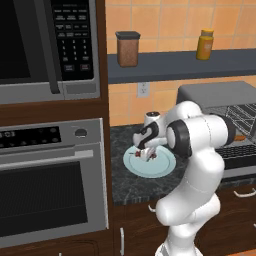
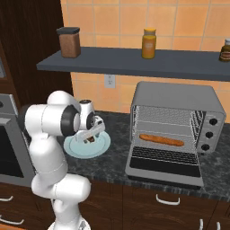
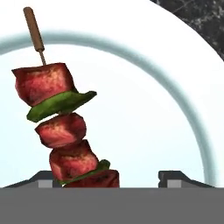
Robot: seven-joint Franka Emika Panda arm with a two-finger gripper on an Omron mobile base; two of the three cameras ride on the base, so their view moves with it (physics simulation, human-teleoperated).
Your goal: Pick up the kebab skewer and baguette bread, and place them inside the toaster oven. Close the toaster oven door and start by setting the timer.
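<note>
Gripper spread low over red-chunked kebab skewer on pale blue plate (skewer off-centre toward one fingertip): closing risks clipping, rolling skewer away.

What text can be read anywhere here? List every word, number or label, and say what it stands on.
None can be read.
Black microwave control panel: rows of pale button markings, too small and blurred to read.
Built-in steel oven panel: small marks, unreadable.
Yellow jar on the grey shelf: no legible label.
Dark bottle at the shelf's right end: a pale label, blurred.
Grey toaster oven knobs: no readable markings.
</note>
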